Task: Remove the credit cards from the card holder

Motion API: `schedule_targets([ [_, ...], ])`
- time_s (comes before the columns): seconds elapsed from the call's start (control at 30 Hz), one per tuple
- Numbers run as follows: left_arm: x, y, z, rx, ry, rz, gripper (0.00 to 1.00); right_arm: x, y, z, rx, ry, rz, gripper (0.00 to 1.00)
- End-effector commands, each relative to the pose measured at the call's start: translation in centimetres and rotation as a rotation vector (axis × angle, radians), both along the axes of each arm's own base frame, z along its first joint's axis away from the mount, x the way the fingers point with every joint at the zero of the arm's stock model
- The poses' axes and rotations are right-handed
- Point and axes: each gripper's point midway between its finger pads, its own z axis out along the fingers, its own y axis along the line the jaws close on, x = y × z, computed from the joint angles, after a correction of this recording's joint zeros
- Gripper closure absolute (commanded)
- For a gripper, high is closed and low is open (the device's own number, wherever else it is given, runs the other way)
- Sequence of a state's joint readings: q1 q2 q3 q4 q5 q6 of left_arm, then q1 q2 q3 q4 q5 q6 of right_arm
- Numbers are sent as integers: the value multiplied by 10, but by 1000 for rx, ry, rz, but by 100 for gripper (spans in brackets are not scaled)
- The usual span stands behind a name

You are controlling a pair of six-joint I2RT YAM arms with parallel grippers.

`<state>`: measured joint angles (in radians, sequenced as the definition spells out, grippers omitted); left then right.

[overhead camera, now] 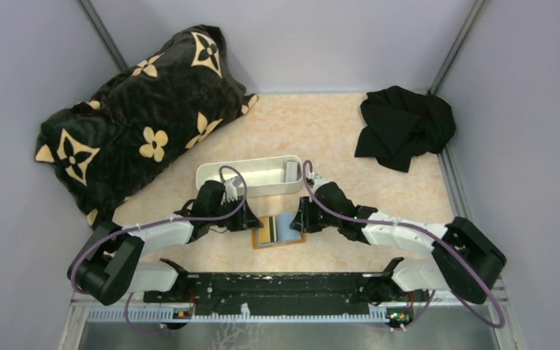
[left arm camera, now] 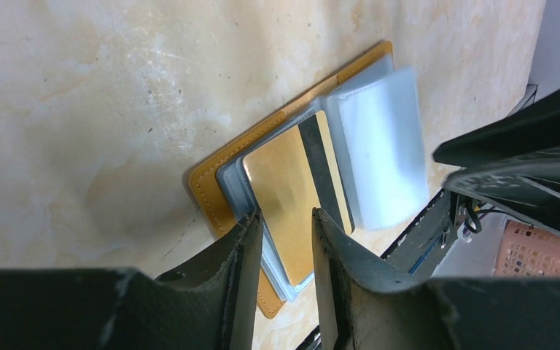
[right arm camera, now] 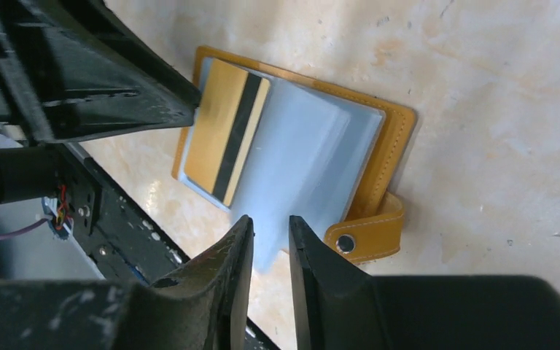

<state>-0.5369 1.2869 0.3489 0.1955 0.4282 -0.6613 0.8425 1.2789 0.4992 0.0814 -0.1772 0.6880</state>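
Card holder [overhead camera: 278, 232]: orange-tan, lying open and flat on the surface [overhead camera: 321, 131], at the 6 o'clock side of it in the top view, close to the arm bases.
Inner panels: grey-blue, facing up.
Credit card [left arm camera: 284, 182]: gold with a dark stripe along its length. It lies on the holder's 9 o'clock half in the top view, partly tucked in the pocket. One end pokes out toward the left hand.
Clear sleeve [left arm camera: 379, 153]: a translucent flap over the 3 o'clock half. It looks raised and blurred in the left wrist view.
Snap strap [right arm camera: 364, 233]: an orange tab with a metal stud, sticking out from the holder's edge beside the right hand.
Left hand [left arm camera: 286, 219]: at 9 o'clock of the holder. The jaws are released and stand apart, and the card's end shows flat in the gap. No grasp is seen.
Right hand [right arm camera: 270, 226]: at 3 o'clock of the holder, with a narrow gap between the jaws. A corner of the sleeve runs into that gap. Cannot tell whether it is pinched or loose.
White tray [overhead camera: 248, 179]: long and oblong, at 12 o'clock of the holder, just beyond both hands.
Grey piece [overhead camera: 290, 173]: inside the tray at its 3 o'clock end, too small to identify.
Patterned blanket [overhead camera: 138, 124]: dark with cream flowers, bunched at 10 o'clock.
Black cloth [overhead camera: 405, 127]: crumpled at 2 o'clock, well apart from the holder.
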Motion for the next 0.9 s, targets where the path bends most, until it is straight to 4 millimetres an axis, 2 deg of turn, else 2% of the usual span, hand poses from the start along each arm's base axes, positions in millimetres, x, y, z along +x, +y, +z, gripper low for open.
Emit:
schedule_targets([
  [0.0, -11, 11, -24, 72, 51, 2, 61, 8, 1, 39, 31, -100, -6, 71],
  [0.23, -10, 11, -24, 75, 46, 3, 61, 10, 13, 75, 96, -149, 32, 69],
  [0.3, -11, 12, -25, 74, 47, 4, 61, 11, 21, 73, 105, -144, 50, 72],
  [0.37, -12, 11, -25, 69, 49, 3, 61, 13, 29, 58, 103, -111, 63, 90],
  [0.43, -12, 11, -24, 68, 51, 5, 62, 13, 39, 43, 112, -78, 84, 100],
  [0.6, -13, 13, -23, 69, 48, 11, 62, 13, 57, 15, 127, -14, 122, 100],
  [0.73, -15, 16, -25, 78, 51, 18, 62, 12, 65, 5, 121, -7, 147, 100],
  [0.87, -16, 17, -26, 81, 55, 19, 61, 12, 68, 6, 125, -10, 157, 100],
])
